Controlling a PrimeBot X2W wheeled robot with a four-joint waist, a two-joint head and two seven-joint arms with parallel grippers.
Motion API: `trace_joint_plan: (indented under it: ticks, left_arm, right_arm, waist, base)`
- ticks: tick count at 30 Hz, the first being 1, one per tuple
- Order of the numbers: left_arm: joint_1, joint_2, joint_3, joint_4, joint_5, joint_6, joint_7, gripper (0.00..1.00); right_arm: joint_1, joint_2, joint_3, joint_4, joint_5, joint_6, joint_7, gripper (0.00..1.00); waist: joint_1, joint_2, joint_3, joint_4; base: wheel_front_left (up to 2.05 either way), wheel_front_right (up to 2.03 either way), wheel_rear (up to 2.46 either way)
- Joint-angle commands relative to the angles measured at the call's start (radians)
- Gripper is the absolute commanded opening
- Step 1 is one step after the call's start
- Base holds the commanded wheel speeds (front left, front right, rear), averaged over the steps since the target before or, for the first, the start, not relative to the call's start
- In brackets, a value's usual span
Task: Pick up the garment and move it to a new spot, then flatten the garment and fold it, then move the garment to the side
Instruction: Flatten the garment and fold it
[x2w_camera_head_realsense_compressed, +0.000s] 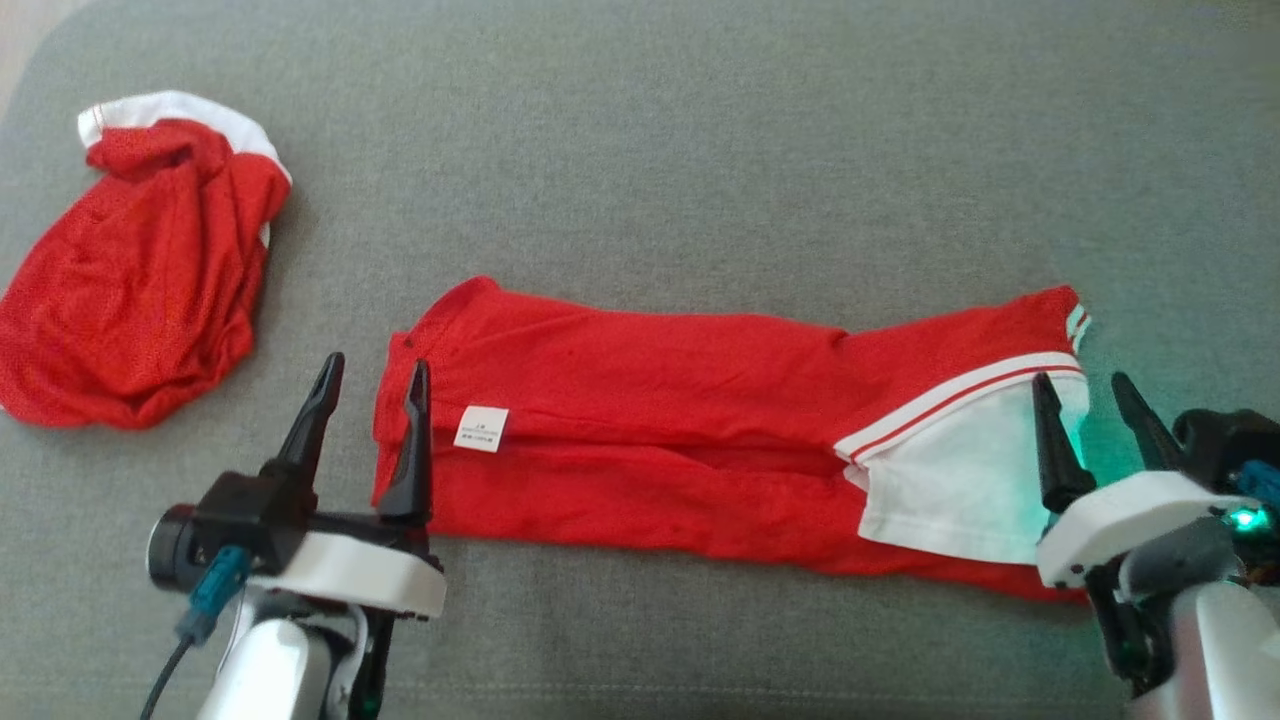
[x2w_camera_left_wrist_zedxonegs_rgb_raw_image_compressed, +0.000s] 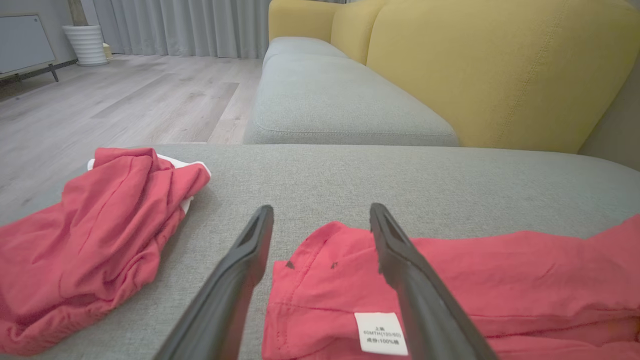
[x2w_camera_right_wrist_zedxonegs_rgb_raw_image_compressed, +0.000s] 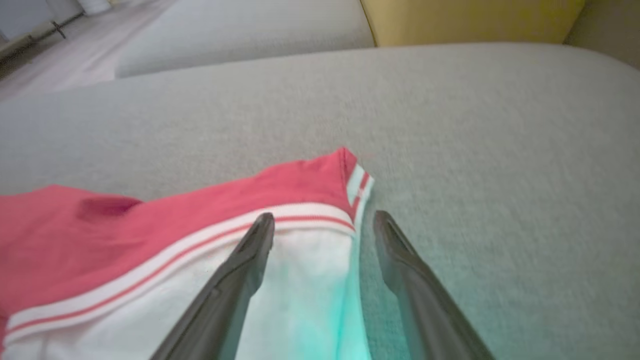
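The left gripper is seen with its fingers spread apart and nothing held. Its inner finger is poised over the left hem of the garment, and the outer one over the bare grey seat cushion. The right gripper is likewise parted and empty. It is set at the opposite end, where a white panel edged with striped trim is shown. The garment is laid across the middle of the cushion as a long red strip, apparently already doubled lengthwise, with a white label exposed near its left end.

The step in hand is judged to be the folding, with an end-to-end fold probably due. For that to be done well, all layers at each end should be pinched together close to the corners, so that no under-layer is left behind. The lifted end should be carried low and laid edge on edge. The soft knit can be expected to sag and slip.

A second red garment is heaped well apart at the far left and should be kept clear of. Beyond the cushion, a yellow backrest, a pale wooden floor, grey curtains and a white pot are made out.
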Motion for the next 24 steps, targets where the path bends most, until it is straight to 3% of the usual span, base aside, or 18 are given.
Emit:
trace_joint_plan:
  ticks: [1, 6, 12, 13, 15, 18, 24]
  left_arm:
    - [-0.039, -0.002, 0.034, -0.031, 0.01, -0.006, -0.012, 1.0]
    - [-0.046, -0.023, 0.044, -0.029, 0.01, -0.017, -0.012, 1.0]
    - [-0.061, -0.037, 0.062, -0.02, 0.02, -0.037, -0.012, 1.0]
    - [-0.063, -0.039, 0.064, -0.019, 0.022, -0.04, -0.012, 1.0]
    - [-0.065, -0.042, 0.07, -0.017, 0.026, -0.044, -0.012, 1.0]
    - [-0.066, -0.047, 0.077, -0.013, 0.031, -0.05, -0.012, 1.0]
    - [-0.056, -0.056, 0.094, -0.008, 0.039, -0.054, -0.012, 1.0]
  right_arm:
    - [-0.011, -0.01, 0.001, -0.02, -0.006, 0.007, 0.026, 1.0]
    - [0.028, 0.003, -0.045, -0.036, 0.008, 0.007, 0.137, 1.0]
    - [0.036, 0.014, -0.03, -0.068, 0.083, 0.007, 0.3, 1.0]
    - [0.037, 0.014, -0.028, -0.073, 0.094, 0.007, 0.323, 0.96]
    - [0.039, 0.015, -0.024, -0.081, 0.111, 0.007, 0.367, 0.0]
    - [0.042, 0.016, -0.026, -0.103, 0.12, 0.007, 0.398, 0.0]
    - [0.037, 0.012, -0.062, -0.144, 0.097, 0.007, 0.362, 0.0]
  waist:
    - [-0.0001, 0.0, 0.02, 0.008]
    - [-0.0001, 0.0, 0.046, 0.014]
    - [-0.0001, 0.0, 0.065, 0.013]
    - [-0.0001, 0.0, 0.066, 0.013]
    - [-0.0001, 0.0, 0.067, 0.012]
    - [-0.0001, 0.0, 0.064, 0.01]
    - [-0.0001, 0.0, 0.036, 0.001]
  base:
    - [0.0, 0.0, 0.0]
    - [0.0, 0.0, 0.0]
    - [0.0, 0.0, 0.0]
    - [0.0, 0.0, 0.0]
    - [0.0, 0.0, 0.0]
    - [0.0, 0.0, 0.0]
    - [0.0, 0.0, 0.0]
